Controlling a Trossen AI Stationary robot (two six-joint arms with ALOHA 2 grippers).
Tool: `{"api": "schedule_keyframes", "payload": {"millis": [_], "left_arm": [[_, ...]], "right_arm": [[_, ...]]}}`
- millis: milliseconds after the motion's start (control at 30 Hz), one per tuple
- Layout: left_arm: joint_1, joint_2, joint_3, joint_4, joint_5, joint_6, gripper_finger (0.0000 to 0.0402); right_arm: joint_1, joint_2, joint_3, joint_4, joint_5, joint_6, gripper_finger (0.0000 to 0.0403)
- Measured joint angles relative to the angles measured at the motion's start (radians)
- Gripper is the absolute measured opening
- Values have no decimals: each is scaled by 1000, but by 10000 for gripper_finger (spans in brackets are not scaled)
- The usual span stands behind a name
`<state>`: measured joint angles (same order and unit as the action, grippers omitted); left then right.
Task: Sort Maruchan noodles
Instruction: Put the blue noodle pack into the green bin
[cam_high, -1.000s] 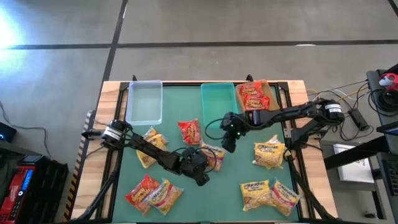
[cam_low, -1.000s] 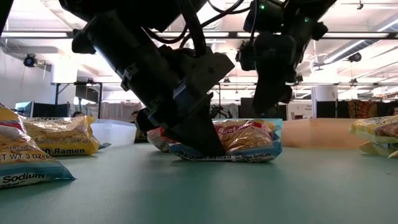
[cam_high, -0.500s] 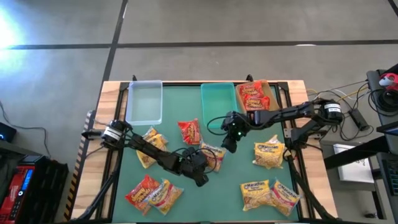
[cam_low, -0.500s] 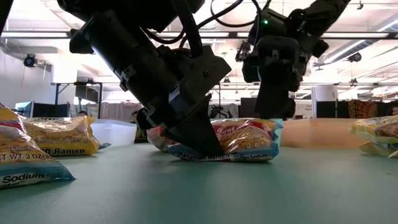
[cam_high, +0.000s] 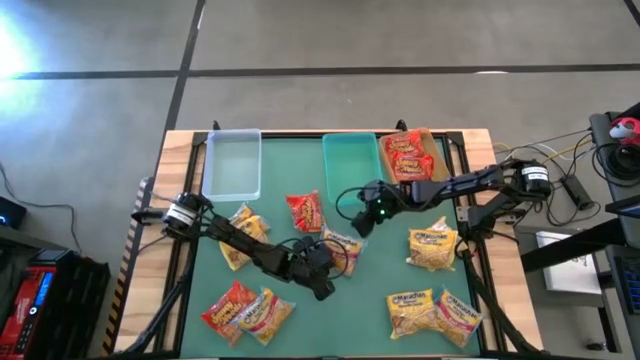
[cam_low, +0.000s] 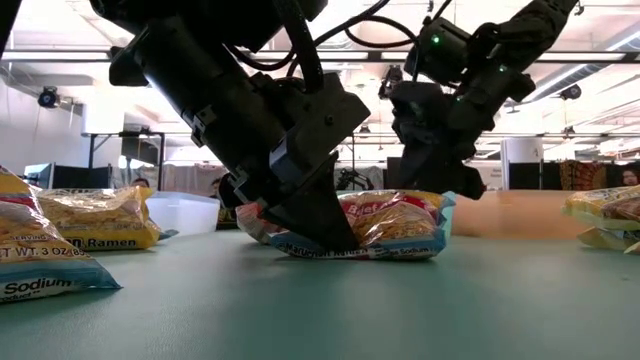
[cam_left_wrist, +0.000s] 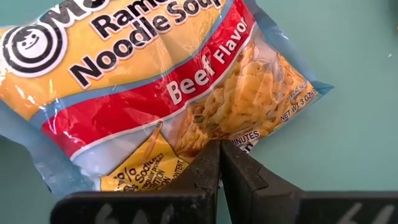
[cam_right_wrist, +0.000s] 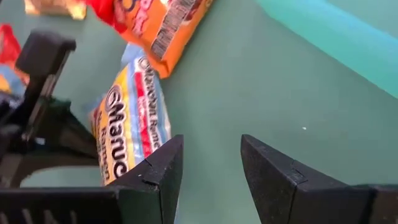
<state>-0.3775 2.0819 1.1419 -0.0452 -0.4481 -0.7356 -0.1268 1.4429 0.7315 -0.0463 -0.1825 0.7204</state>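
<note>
a: one packet matters here, the beef flavor packet (cam_high: 343, 247) lying flat near the middle of the table (cam_high: 370, 300), among the other maruchan noodles spread over the green surface.

b: which arm has it?

a: the left gripper (cam_left_wrist: 219, 160) is right on it. in its wrist view the fingers (cam_left_wrist: 205, 174) are pressed together, tips meeting over the packet's sealed edge, so i read them as pinching that edge.

b: and the packet's direction from the fingers?

a: it stretches straight ahead of the tips, long axis slanting away from them, and the grip sits on a long edge, not at an end. in the low view the packet (cam_low: 395, 228) lies on the table under the gripper (cam_low: 320, 225).

b: the right gripper?

a: it (cam_high: 362, 226) hovers above the table just beyond that packet, toward the teal bin (cam_high: 352, 160), fingers (cam_right_wrist: 155, 168) parted with nothing between them. its wrist view shows the same packet (cam_right_wrist: 130, 127) off to one side of the gap, not within it.

b: so the left is nearer.

a: yes, touching it. i judge the next lift is the left arm's, and the thin edge hold could let the packet droop or slip.
</note>
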Motion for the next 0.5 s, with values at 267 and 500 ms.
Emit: {"api": "schedule_keyframes", "payload": {"millis": [267,500], "left_arm": [[5,0,-1,-2,-5,17,0],[7,0,-1,-6,-5,17,0]], "right_arm": [[-11,0,0,0,-143,-11,153],[-11,0,0,0,-247,44,153]]}}
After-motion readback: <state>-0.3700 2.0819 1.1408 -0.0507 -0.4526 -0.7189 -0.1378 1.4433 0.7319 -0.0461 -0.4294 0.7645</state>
